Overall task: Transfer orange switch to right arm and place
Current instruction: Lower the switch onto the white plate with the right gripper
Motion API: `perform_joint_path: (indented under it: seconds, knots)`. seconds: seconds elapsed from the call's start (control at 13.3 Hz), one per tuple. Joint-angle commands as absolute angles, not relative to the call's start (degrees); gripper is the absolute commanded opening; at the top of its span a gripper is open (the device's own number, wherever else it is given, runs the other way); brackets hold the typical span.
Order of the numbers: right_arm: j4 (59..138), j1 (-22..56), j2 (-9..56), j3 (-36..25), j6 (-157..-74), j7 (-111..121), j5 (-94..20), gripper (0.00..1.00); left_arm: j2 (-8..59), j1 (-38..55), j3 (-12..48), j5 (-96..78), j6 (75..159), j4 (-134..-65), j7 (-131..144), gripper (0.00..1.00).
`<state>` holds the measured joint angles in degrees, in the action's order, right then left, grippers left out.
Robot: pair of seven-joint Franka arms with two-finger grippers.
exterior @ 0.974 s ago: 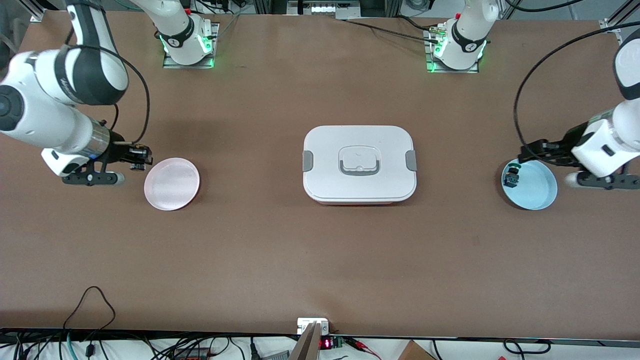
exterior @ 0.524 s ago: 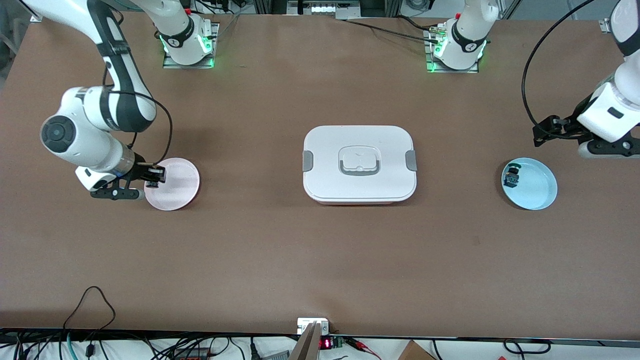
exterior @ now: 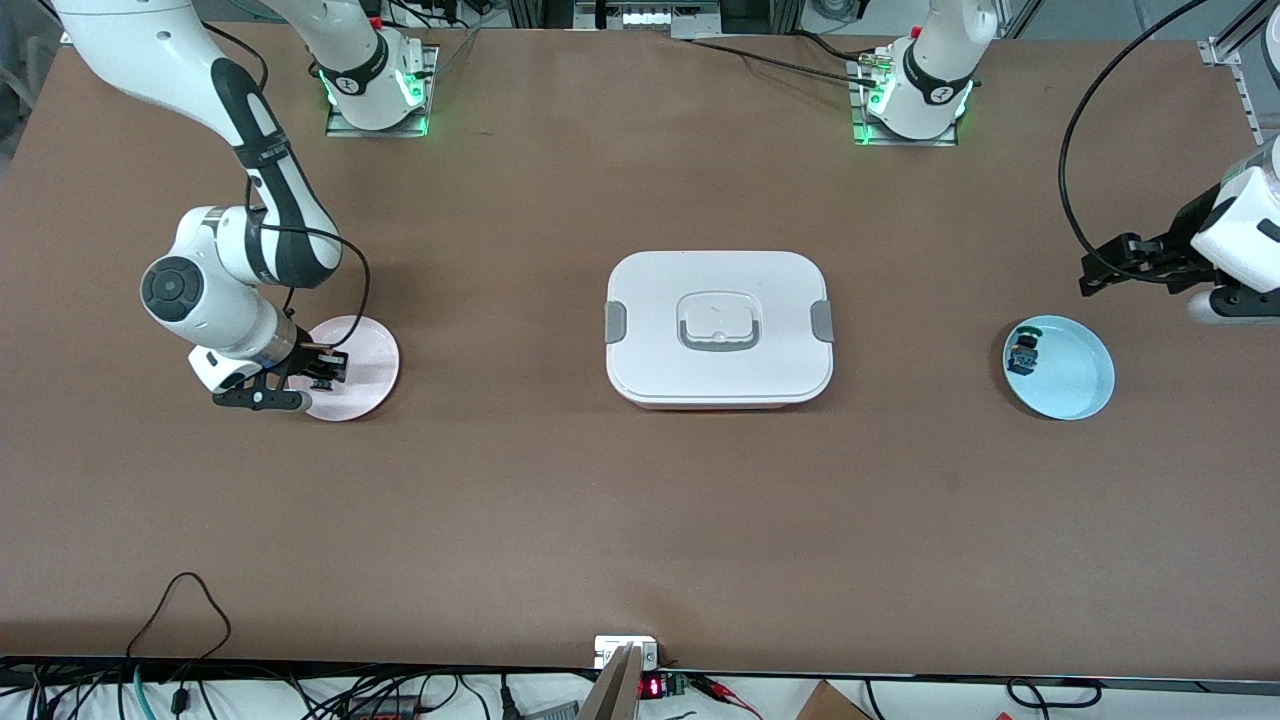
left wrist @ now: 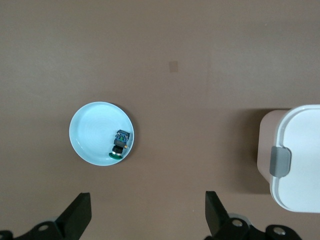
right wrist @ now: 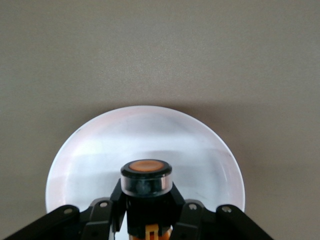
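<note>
Brown table [exterior: 640, 520]. Right gripper [exterior: 322, 368], at frame left over pink plate [exterior: 368, 375], clamps orange switch [right wrist: 146, 187]. Left gripper [exterior: 1105, 270], upper right, fingers wide.

A brown worktop [exterior: 640, 520] is filling the view. Cables [exterior: 180, 690] are trailing along its near edge, and metal framing [exterior: 1235, 40] is showing at its far corners.
</note>
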<state>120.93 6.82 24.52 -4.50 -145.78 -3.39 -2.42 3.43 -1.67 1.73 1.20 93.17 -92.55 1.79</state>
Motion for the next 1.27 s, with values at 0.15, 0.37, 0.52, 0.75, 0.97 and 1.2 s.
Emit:
perform_joint_path:
  seconds: [0.15, 0.37, 0.52, 0.75, 0.97, 1.2]
  knots:
    - [124.4, 6.2, 26.0, -4.1, -152.9, -3.3, -1.5, 0.00, 4.5, -1.4, 3.4, 0.8, 91.1, -89.2, 1.7, 1.00]
    - [123.9, 6.1, 25.9, -4.1, -152.7, -2.3, -1.5, 0.00, 4.6, -1.5, 3.3, 0.7, 91.1, -88.9, 1.8, 1.00]
    - [123.4, 5.8, 25.8, -4.2, -152.7, -1.5, -1.5, 0.13, 4.5, -1.8, 3.2, 0.4, 91.0, -89.0, 1.9, 1.00]
    - [123.4, 5.4, 25.4, -4.2, -152.6, -0.8, -1.5, 0.73, 4.5, -2.0, 3.2, 0.4, 91.0, -88.9, 1.6, 1.00]
    - [123.3, 5.4, 24.0, -4.1, -151.5, -0.7, -1.5, 0.88, 4.5, -2.0, 3.2, 0.4, 91.0, -89.0, 1.9, 1.00]
    - [121.3, 5.9, 19.4, -3.9, -143.2, -0.8, -1.5, 1.00, 4.5, -2.1, 3.2, 0.4, 91.1, -88.9, 1.8, 1.00]
